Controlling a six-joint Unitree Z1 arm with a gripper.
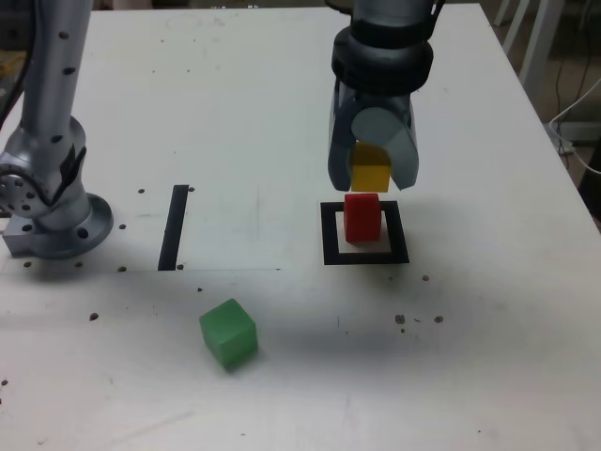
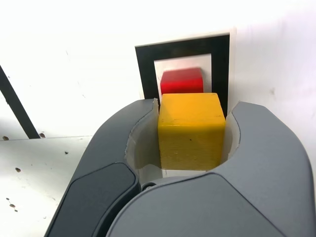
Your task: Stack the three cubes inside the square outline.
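The white table (image 1: 282, 113) spreads under everything, pocked with small dark holes and marks. At the exterior view's left my grey base and lower arm (image 1: 52, 188) stand on it. My upper arm reaches over the far side of the table and comes down toward the middle, ending in my claw (image 1: 373, 183), which points at the tabletop.

My claw is clamped on the yellow cube (image 1: 369, 169). In the wrist view the two grey jaws curve in from either side and press against opposite faces of the yellow cube (image 2: 191, 129), whose top face and front face show plainly between them.

The square outline (image 1: 365, 256) lies flat on the table just below my claw in the exterior view, a thick black frame with a white centre. The red cube (image 1: 362, 216) sits inside it, toward the far edge of the white centre. The yellow cube hangs in the air above the red one and slightly farther back; a thin gap shows between them, so they are apart.

A thin black strip (image 1: 174, 225) lies well to the exterior view's left of the outline. The green cube (image 1: 228, 334) rests alone on the table nearer the camera, turned at an angle, well apart from the outline.
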